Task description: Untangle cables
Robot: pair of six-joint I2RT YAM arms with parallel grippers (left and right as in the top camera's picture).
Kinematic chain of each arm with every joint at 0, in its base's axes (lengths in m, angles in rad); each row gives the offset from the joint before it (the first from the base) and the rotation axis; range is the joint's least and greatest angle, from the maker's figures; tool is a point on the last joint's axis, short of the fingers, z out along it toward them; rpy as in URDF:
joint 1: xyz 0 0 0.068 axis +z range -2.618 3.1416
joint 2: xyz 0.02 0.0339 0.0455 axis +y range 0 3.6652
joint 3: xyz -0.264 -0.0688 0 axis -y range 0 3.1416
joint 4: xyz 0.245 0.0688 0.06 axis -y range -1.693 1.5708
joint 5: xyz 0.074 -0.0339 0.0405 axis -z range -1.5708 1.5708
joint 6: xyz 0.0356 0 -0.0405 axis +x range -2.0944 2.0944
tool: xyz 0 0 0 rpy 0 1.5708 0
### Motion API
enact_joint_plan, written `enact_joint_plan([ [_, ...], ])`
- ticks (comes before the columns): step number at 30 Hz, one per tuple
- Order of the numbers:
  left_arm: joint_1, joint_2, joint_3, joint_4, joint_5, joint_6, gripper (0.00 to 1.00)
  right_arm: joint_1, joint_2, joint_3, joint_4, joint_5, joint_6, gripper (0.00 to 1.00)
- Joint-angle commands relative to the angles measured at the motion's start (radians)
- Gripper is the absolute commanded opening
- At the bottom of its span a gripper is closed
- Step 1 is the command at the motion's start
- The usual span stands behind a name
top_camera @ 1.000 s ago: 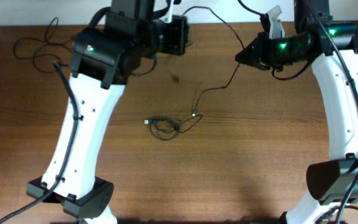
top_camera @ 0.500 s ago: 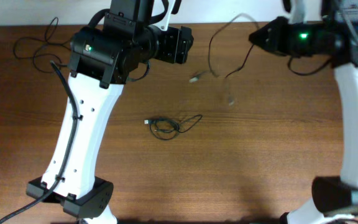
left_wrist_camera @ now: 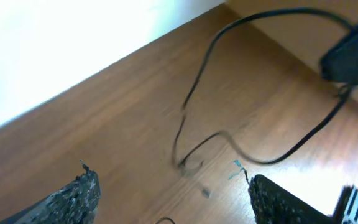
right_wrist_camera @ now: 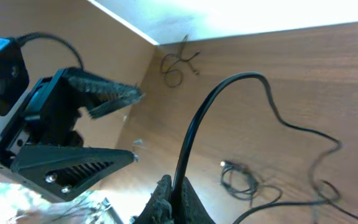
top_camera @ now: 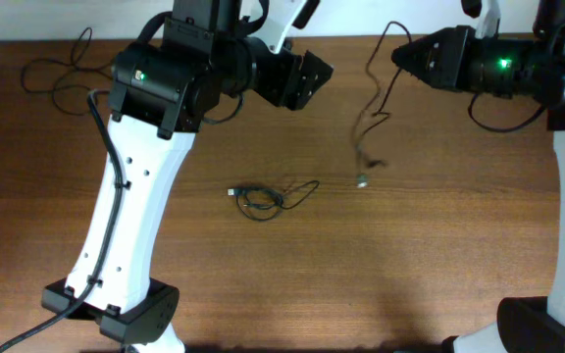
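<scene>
Brown wood grain covered the whole tabletop (top_camera: 439, 245), which ran back to a white wall (left_wrist_camera: 55, 50) along its far edge.

The right hand (top_camera: 400, 56) sat at the far right with its fingers pressed together on a thin black hanging cable (top_camera: 368, 69). From the fingertips the cable arched up and over, then fell in loose bends toward the middle of the tabletop. Its pale plug end was blurred, so I could not tell whether it touched the wood. The right wrist view showed the same cable (right_wrist_camera: 194, 134) rising straight out of the closed fingers.

The left hand (top_camera: 307, 78) hovered at the far centre-left with its fingers spread wide apart and nothing between them. The hanging cable lay ahead of it, well clear of both fingers (left_wrist_camera: 82, 196).

A small coiled bundle (top_camera: 258, 199) of black cable with a silver-tipped plug lay flat near the middle of the tabletop, apart from the hanging cable. Another loose cable (top_camera: 52, 78) sprawled in the far left corner, behind the white left arm (top_camera: 130, 196).
</scene>
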Motion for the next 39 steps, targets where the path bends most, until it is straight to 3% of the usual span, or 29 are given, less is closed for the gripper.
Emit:
enact_joint_plan([
  [1,-0.001,0.003,0.007,0.020,0.127,0.205,0.82,0.000,0.004,0.009,-0.034,-0.092,-0.004,0.04],
  [3,-0.001,0.003,0.007,0.023,0.127,0.261,0.87,0.000,0.004,0.009,-0.074,-0.096,-0.023,0.04],
  [11,-0.001,0.003,0.007,0.003,0.293,0.416,0.88,0.000,0.004,0.009,-0.158,-0.230,-0.098,0.04],
  [29,-0.006,0.016,0.007,0.049,0.340,0.416,0.80,0.112,0.004,0.009,-0.195,-0.269,-0.120,0.04],
  [34,-0.006,0.017,0.007,0.040,0.340,0.416,0.66,0.113,0.004,0.009,-0.196,-0.286,-0.120,0.04],
  [37,-0.006,0.017,0.007,0.030,0.340,0.416,0.65,0.113,0.004,0.009,-0.201,-0.290,-0.120,0.04],
  [39,-0.006,0.017,0.007,0.030,0.340,0.417,0.59,0.113,0.004,0.009,-0.212,-0.289,-0.120,0.04],
])
